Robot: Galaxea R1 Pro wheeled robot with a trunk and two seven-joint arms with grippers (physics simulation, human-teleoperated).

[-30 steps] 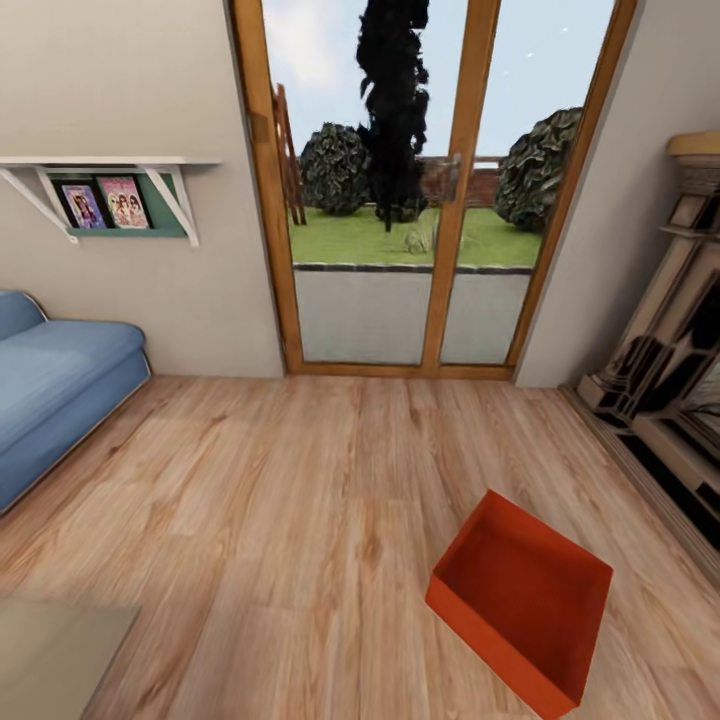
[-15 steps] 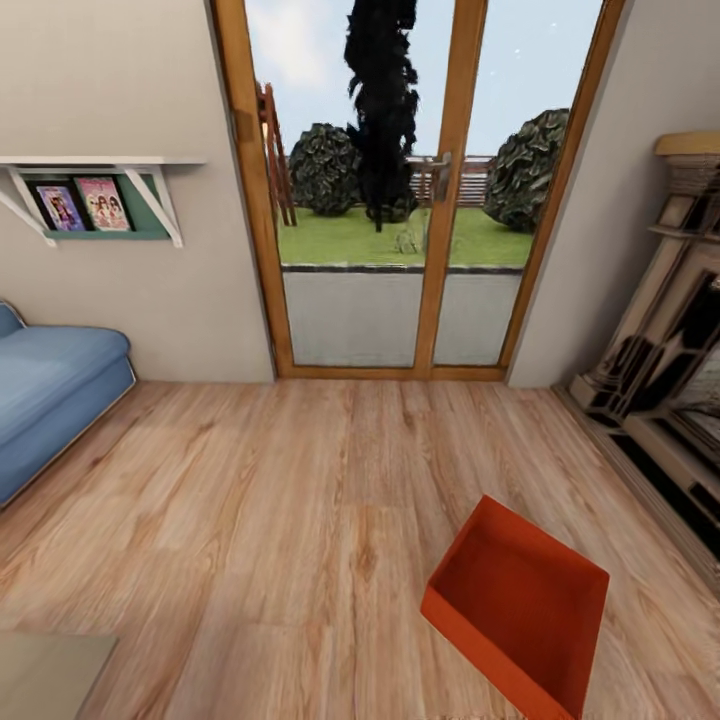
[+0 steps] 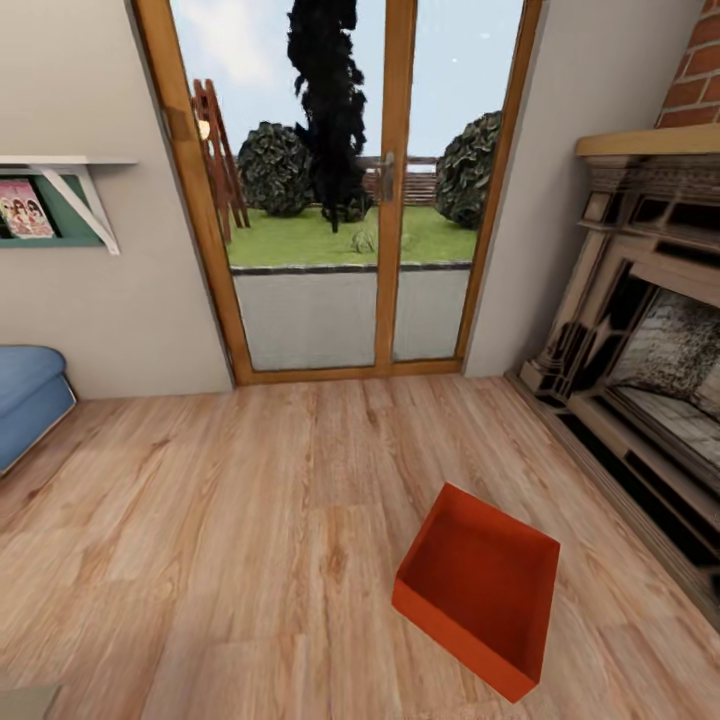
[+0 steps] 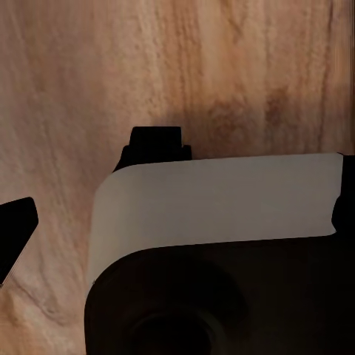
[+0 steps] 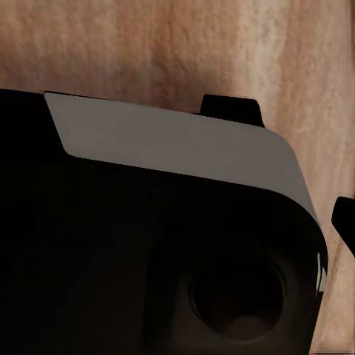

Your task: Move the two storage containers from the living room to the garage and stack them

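Your left gripper (image 4: 89, 192) points down at the wood planks; two dark fingertips (image 4: 156, 140) stand well apart, so its jaws are spread. Your right gripper (image 5: 288, 163) also faces down, dark fingertips (image 5: 231, 108) set wide, jaws parted, nothing between them
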